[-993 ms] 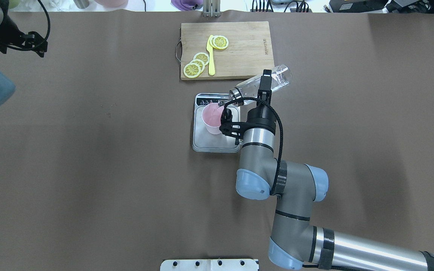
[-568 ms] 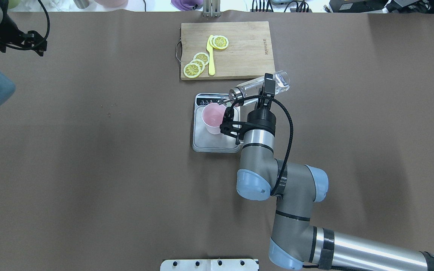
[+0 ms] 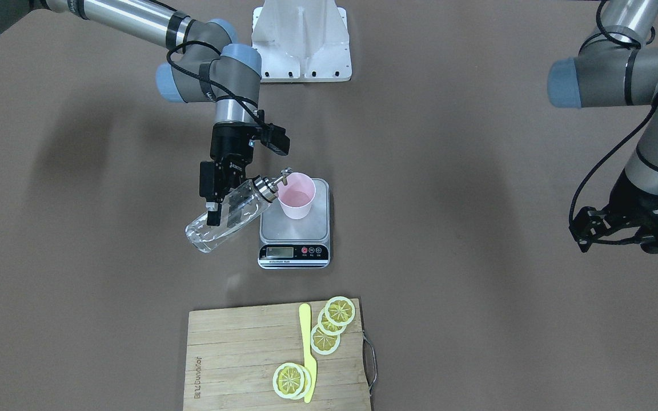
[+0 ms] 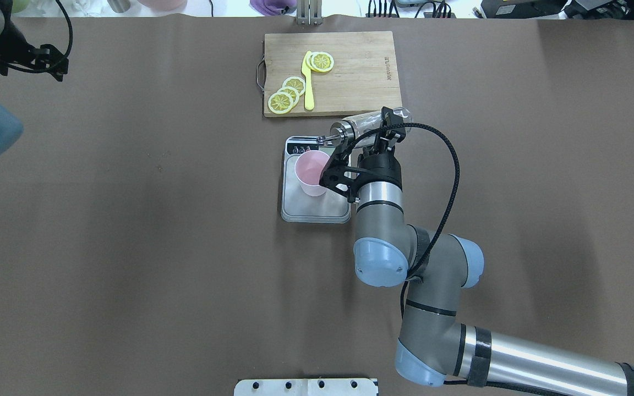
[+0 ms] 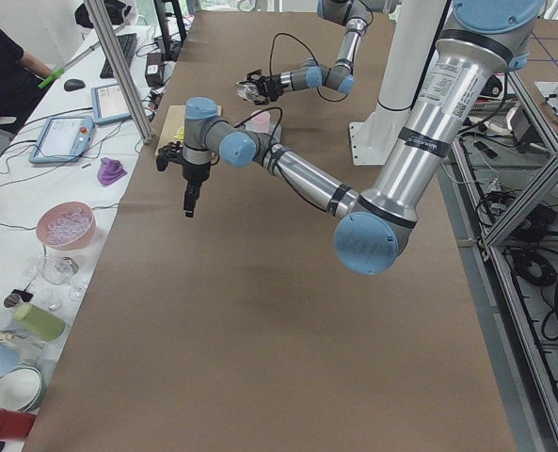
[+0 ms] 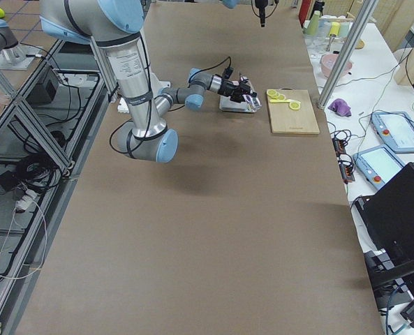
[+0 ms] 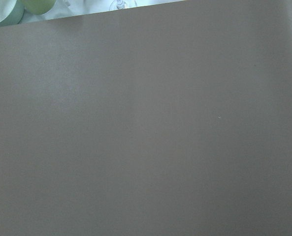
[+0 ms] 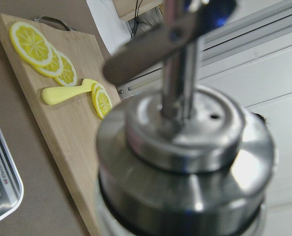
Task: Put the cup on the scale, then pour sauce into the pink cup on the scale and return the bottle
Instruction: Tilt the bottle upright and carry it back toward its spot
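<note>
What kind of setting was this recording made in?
Most likely a robotics lab staged as a kitchen counter: robot arms over a covered table, aluminium framing and control tablets alongside, plus a cutting board with lemon slices and a kitchen scale.

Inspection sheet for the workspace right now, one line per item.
Surface: brown table cover; no puddle seen.
Job's things: cup upright on scale; bottle tilted, spout by cup's rim, no stream seen.
Clutter: cutting board with lemon slices and yellow knife.
Grippers: right gripper shut on bottle; left gripper far off, state unclear.
Cables: black cable loops off right wrist.
Surroundings: side bench with bowls, cups; person at its far end.
</note>
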